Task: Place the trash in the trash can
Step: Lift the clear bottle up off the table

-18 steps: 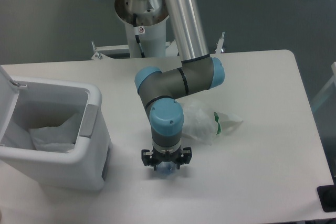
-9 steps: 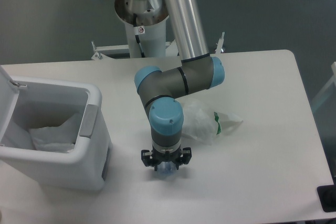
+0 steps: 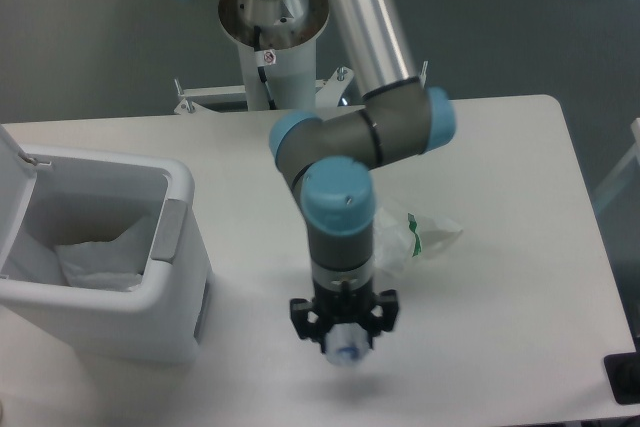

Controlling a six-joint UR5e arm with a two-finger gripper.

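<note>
While the arm's wrist points down at a slight tilt, the pincer [image 3: 344, 339] is closed on the crushed bottle [image 3: 345, 348], whose blue cap shows at the lower end below the black fingers. Bottle and pincer sit to the right of the trash can [image 3: 120, 302], well apart from it, and appear lifted off the white worktop [image 3: 500, 247], a faint shadow lying beneath them; much of the bottle's body is hidden by the fingers. The trash can stands at the worktop's left edge with its hinged lid [image 3: 12, 182] raised at the far left, its grey tab [image 3: 170, 230] on the wall facing the arm, and a white liner [image 3: 95, 257] visible inside. The crumpled wrapper [image 3: 410, 237], white with green marks, lies on the worktop farther right of the trash can, partly behind the arm's forearm.
</note>
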